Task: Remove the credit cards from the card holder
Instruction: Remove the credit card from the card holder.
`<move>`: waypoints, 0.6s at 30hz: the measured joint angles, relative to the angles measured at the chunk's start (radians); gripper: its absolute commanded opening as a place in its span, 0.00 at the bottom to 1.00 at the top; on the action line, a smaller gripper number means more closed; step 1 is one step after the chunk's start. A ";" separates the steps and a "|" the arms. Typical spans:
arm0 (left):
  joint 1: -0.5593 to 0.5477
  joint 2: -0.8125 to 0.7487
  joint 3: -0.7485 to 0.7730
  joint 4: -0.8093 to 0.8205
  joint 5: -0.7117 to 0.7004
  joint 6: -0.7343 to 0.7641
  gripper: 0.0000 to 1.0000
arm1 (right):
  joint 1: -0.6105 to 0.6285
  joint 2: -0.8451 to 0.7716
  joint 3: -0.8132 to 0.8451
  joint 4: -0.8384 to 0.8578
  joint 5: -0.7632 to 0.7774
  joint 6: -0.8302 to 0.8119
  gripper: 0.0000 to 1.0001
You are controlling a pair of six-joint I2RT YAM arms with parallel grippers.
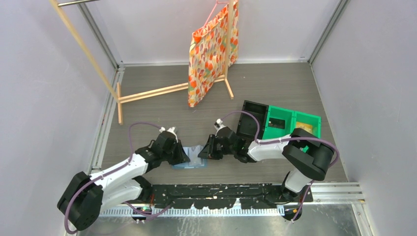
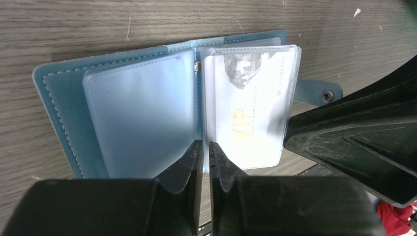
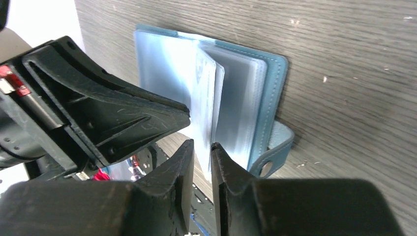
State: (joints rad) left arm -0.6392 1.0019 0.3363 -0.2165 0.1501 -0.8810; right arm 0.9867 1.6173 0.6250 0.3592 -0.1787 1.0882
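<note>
The teal-blue card holder point(image 1: 189, 161) lies open on the table between both arms, its cover point(image 2: 59, 98) flat and its snap tab point(image 3: 268, 167) toward the right arm. A whitish credit card point(image 2: 246, 113) marked VIP sits inside a clear sleeve leaf. My left gripper point(image 2: 205, 145) is shut with its tips over the holder by the spine. The right gripper point(image 3: 201, 143) is at the leaf's outer edge. Its jaws stand a narrow gap apart, with the raised leaf point(image 3: 206, 93) just past the tips. Other cards are hidden.
A green bin point(image 1: 290, 123) and a black bin point(image 1: 251, 118) stand behind the right arm, and something tan lies in the green one. A patterned bag point(image 1: 211, 54) hangs on a wooden rack point(image 1: 147, 93) at the back. Grey walls close both sides.
</note>
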 measured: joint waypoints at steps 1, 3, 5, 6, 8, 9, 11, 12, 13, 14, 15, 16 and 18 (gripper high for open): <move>0.000 -0.009 0.000 -0.008 0.000 0.000 0.11 | 0.000 -0.008 0.000 0.001 0.000 -0.002 0.25; 0.000 -0.039 0.000 -0.029 0.000 0.000 0.11 | 0.000 -0.023 0.000 0.008 0.000 -0.005 0.25; 0.000 -0.074 0.000 -0.050 -0.002 0.000 0.11 | 0.000 -0.032 0.000 0.018 0.000 -0.009 0.25; 0.000 -0.094 0.000 -0.061 -0.005 0.000 0.11 | 0.000 -0.034 0.000 0.022 0.000 -0.010 0.25; 0.000 -0.129 0.000 -0.083 -0.011 0.000 0.11 | 0.000 -0.034 0.001 0.023 -0.002 -0.013 0.25; 0.000 -0.143 0.000 -0.093 -0.013 0.000 0.11 | 0.000 -0.034 0.002 0.023 -0.005 -0.014 0.25; 0.000 -0.171 0.000 -0.114 -0.020 0.000 0.12 | 0.000 -0.031 0.006 0.024 -0.011 -0.016 0.25; 0.000 -0.180 0.000 -0.121 -0.022 0.000 0.12 | 0.000 -0.028 0.009 0.026 -0.013 -0.016 0.25; 0.000 -0.190 0.000 -0.130 -0.025 0.000 0.14 | 0.000 -0.023 0.012 0.030 -0.018 -0.016 0.25; 0.000 -0.197 0.000 -0.136 -0.027 -0.001 0.16 | 0.000 -0.017 0.016 0.032 -0.022 -0.016 0.25; 0.000 -0.203 0.000 -0.142 -0.027 -0.001 0.18 | 0.000 -0.010 0.019 0.037 -0.026 -0.016 0.25; 0.000 -0.209 0.000 -0.146 -0.029 -0.002 0.19 | 0.000 -0.004 0.023 0.039 -0.031 -0.016 0.25; 0.001 -0.220 0.000 -0.155 -0.031 -0.002 0.20 | 0.002 0.005 0.029 0.042 -0.039 -0.016 0.23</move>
State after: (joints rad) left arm -0.6384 0.7818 0.3363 -0.3714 0.1188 -0.8833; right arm 0.9882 1.6222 0.6544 0.4015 -0.2176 1.0721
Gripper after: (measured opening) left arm 0.183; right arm 0.251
